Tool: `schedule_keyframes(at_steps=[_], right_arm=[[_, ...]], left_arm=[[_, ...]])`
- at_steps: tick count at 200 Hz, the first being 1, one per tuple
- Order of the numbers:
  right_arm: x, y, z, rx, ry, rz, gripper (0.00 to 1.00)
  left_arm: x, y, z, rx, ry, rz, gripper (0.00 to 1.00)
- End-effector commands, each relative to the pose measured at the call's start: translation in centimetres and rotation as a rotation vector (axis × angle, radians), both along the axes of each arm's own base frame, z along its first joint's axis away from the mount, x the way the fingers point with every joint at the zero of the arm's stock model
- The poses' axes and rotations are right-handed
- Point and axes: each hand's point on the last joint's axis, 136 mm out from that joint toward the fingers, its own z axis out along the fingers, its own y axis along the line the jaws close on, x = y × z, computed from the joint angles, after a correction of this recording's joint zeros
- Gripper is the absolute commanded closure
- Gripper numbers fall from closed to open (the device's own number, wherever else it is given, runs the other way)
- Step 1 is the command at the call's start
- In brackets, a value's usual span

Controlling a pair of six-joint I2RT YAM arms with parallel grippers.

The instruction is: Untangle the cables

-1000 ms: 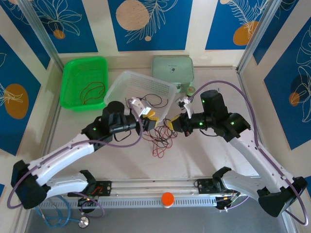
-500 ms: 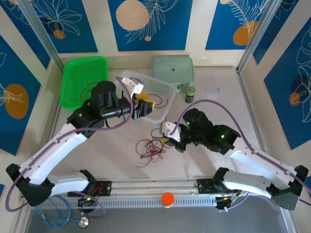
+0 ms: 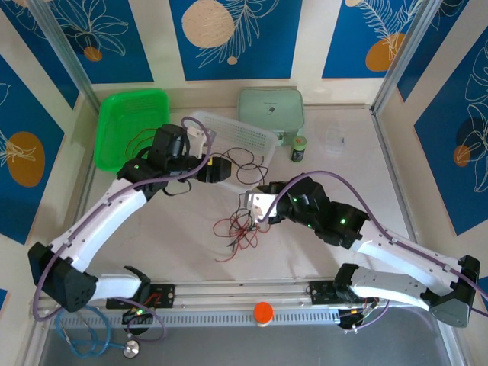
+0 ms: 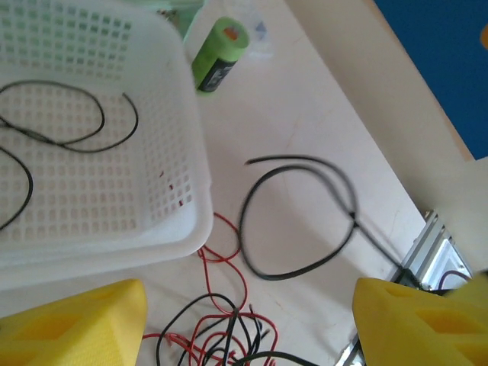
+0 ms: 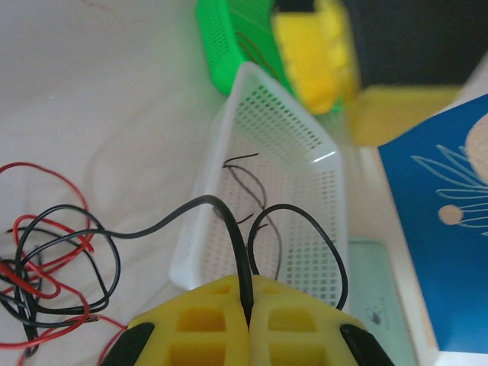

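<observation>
Right wrist | right pincer [image 5: 248, 301] clamped on black cable [image 5: 152, 225] | left pincer [image 4: 244, 328] agape

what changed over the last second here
The left gripper swung away from the tangle to the white basket's edge and opened; a black cable loop hangs in the air from the right gripper. The right gripper, shut on the black cable throughout, turned almost on the spot, and the red and black tangle shifted slightly nearer. The green basket and pale green box stayed put.
</observation>
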Motion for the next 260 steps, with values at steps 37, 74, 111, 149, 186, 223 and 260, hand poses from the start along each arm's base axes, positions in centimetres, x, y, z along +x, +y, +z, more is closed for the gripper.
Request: schedule_keyframes(at_steps=[37, 74, 111, 149, 186, 223, 260], right_arm=[[1.4, 1.0, 3.4, 0.098, -0.082, 0.022, 1.00], [1.5, 1.4, 3.6, 0.127, -0.062, 0.031, 1.00], [1.1, 1.4, 3.9, 0.162, -0.046, 0.035, 1.00], [0.8, 1.3, 3.9, 0.181, -0.030, 0.041, 1.00], [0.8, 0.8, 3.1, 0.184, -0.001, 0.012, 1.00], [0.7, -0.8, 0.6, 0.190, 0.073, -0.080, 1.00], [0.2, -1.8, -1.9, 0.223, 0.161, -0.166, 1.00]], left_arm=[[0.2, -2.8, 0.1, -0.202, 0.034, -0.081, 0.28], [0.6, -3.2, -0.3, -0.243, 0.040, -0.069, 0.28], [1.0, -3.9, -1.3, -0.290, 0.074, -0.073, 0.33], [1.4, -4.3, -1.0, -0.321, 0.068, -0.072, 0.57], [1.6, -3.4, 0.7, -0.339, 0.003, -0.024, 1.00], [1.1, 0.1, 3.4, -0.235, -0.127, 0.098, 1.00], [0.4, 1.6, 5.7, -0.203, -0.181, 0.114, 1.00]])
